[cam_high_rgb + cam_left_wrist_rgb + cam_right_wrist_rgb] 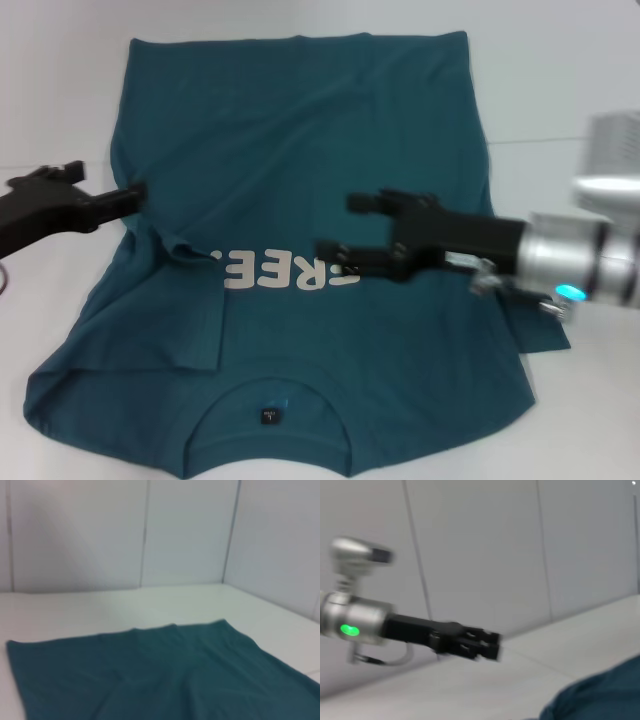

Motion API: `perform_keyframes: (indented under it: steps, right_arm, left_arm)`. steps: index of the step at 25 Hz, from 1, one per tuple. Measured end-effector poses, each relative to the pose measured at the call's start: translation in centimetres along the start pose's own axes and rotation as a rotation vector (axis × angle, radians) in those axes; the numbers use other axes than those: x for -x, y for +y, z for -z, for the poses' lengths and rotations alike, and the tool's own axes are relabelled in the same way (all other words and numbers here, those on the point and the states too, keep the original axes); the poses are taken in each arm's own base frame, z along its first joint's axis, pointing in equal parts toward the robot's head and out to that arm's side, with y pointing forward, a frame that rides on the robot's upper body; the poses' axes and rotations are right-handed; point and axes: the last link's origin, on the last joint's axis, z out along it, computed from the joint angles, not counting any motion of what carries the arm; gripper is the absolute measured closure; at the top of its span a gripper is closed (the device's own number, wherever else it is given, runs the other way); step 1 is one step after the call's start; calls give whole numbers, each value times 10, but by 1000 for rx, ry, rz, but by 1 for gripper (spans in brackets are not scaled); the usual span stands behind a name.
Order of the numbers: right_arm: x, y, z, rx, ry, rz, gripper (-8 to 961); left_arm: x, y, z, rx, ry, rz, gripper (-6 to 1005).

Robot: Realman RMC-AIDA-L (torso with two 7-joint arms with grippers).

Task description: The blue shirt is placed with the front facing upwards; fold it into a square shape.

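Right tool [345, 228] spread, hovering over "FREE!" print mid-chest; left tool [137, 196] at left edge of blue shirt [300, 130], grip state I cannot tell; shirt flat on white surface [560, 80], left sleeve folded in; I judge right-side fold next, needing grasp at right sleeve.

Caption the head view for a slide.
Blue shirt with left sleeve folded in; open right gripper over print, left gripper at edge.

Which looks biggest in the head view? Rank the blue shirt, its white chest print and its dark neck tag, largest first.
1. The blue shirt, covering most of the table.
2. The white chest print, partly hidden by the right gripper above it.
3. The dark neck tag, a tiny square inside the collar.
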Motion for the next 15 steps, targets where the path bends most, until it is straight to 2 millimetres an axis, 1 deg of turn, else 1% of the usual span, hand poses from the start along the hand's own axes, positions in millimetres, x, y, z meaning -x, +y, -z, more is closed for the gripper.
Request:
perform_keyframes:
  steps: [2, 3, 5, 6, 8, 9, 11, 12, 15]
  right_arm:
    - [3, -1, -24, -11, 47, 28, 40]
    - [4, 0, -38, -15, 77, 45, 40]
    - [7, 4, -59, -12, 126, 65, 40]
    - [8, 5, -65, -16, 141, 65, 41]
    - [9, 6, -70, -19, 154, 53, 41]
    - [11, 4, -67, -28, 136, 36, 41]
    - [10, -3, -52, -64, 96, 0, 41]
    - [11, -7, -44, -78, 74, -13, 41]
    - [6, -21, -11, -158, 24, -53, 41]
  left_arm:
    - [9, -3, 10, -12, 24, 10, 86]
    - [12, -5, 15, -16, 34, 16, 76]
    - [19, -5, 21, -19, 42, 30, 68]
    - [22, -5, 22, -19, 43, 36, 70]
    - [26, -4, 19, -7, 35, 41, 76]
    - [27, -2, 16, 4, 27, 38, 78]
    - [26, 1, 10, 20, 7, 19, 84]
    - [27, 3, 7, 30, -6, 4, 86]
    - [29, 11, -5, 54, -76, -65, 94]
